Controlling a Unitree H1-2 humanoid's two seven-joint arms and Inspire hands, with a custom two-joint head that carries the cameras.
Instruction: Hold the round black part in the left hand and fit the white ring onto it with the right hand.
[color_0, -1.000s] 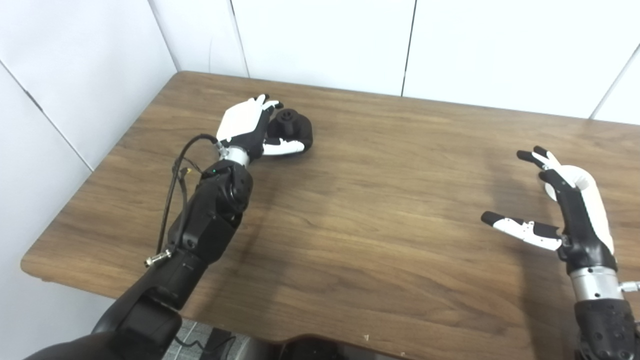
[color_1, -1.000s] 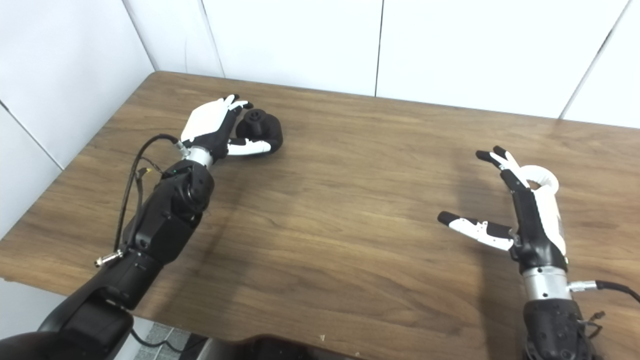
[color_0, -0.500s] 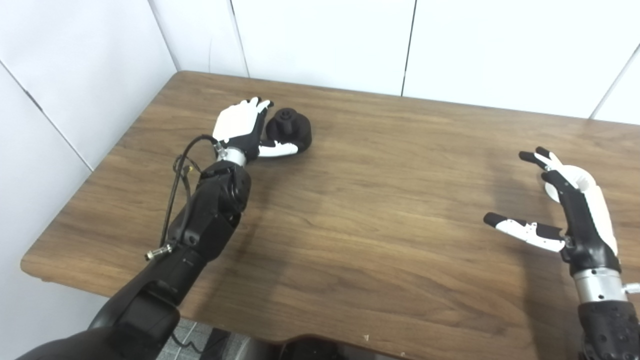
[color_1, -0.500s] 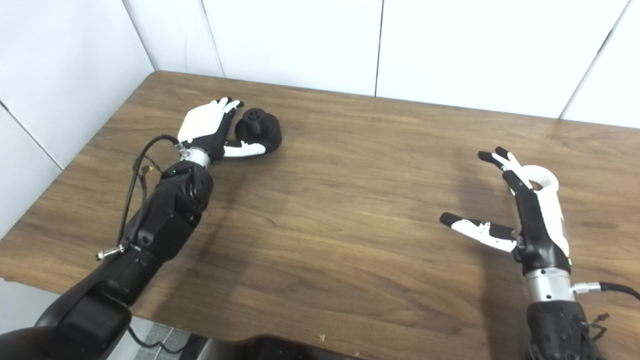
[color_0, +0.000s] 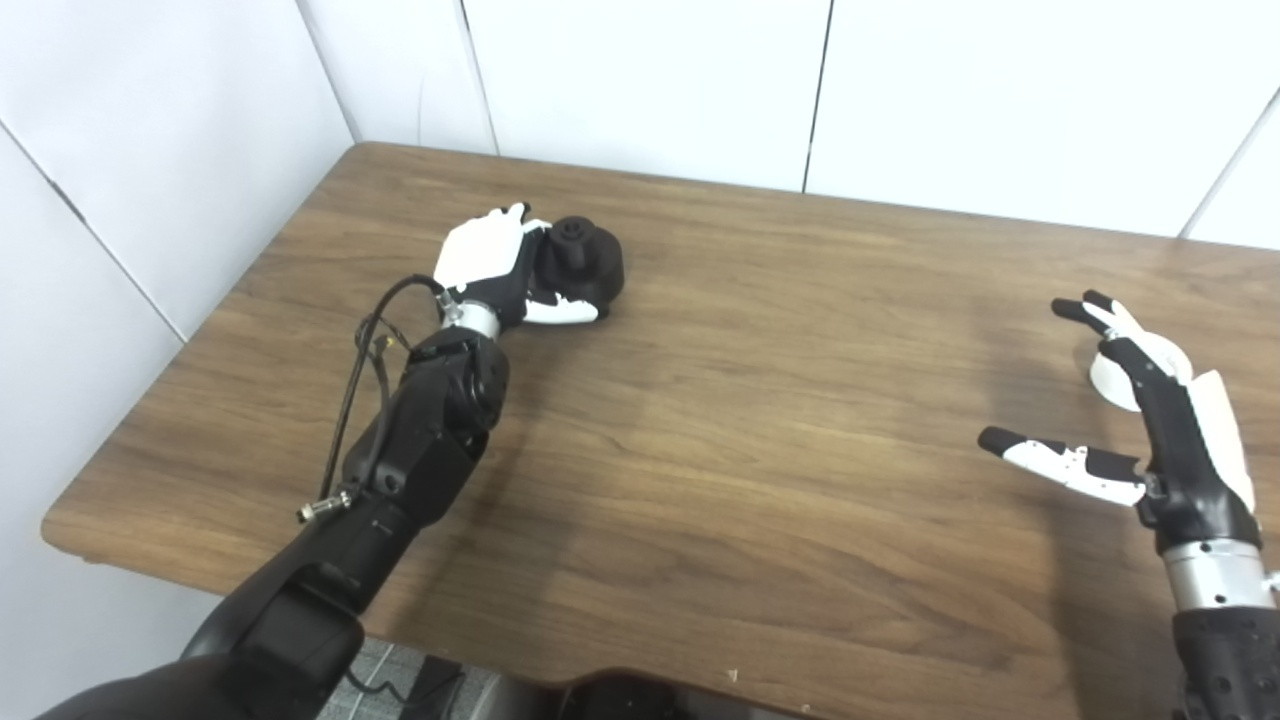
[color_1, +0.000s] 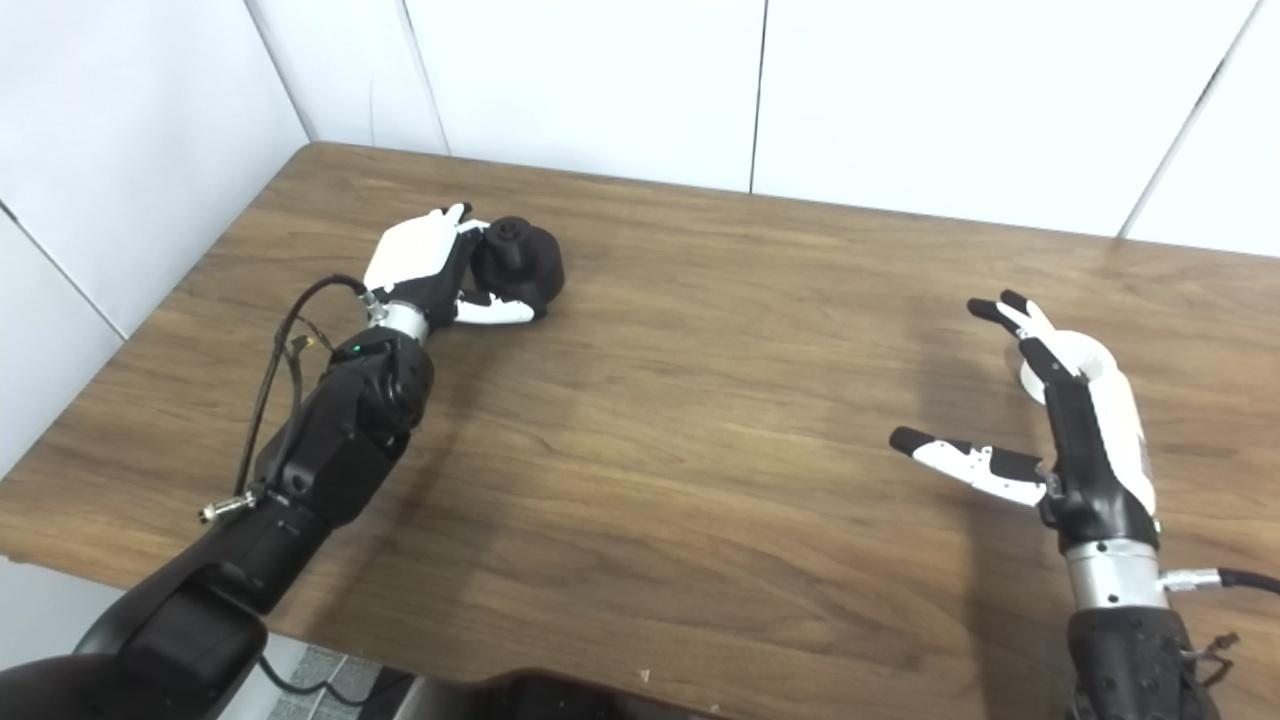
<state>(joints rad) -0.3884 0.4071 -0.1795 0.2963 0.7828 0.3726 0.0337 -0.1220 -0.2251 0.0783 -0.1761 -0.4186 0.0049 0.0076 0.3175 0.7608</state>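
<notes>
The round black part (color_0: 590, 268), with a small knob on top, sits on the wooden table (color_0: 750, 450) at the far left. My left hand (color_0: 495, 265) is against its left side, fingers curled over it and thumb along its near edge. The white ring (color_1: 1078, 352) lies on the table at the right, partly hidden behind the fingers of my right hand (color_1: 1075, 440). That hand hovers just on the near side of the ring with fingers spread and thumb pointing left, holding nothing.
White wall panels (color_0: 640, 80) close off the table's far edge and left side. A loose black cable (color_0: 355, 370) loops off my left forearm. Bare wood stretches between the two hands.
My left hand has come down a little beside the black part. My right hand has drifted slightly right and nearer, still open. The ring has not moved.
</notes>
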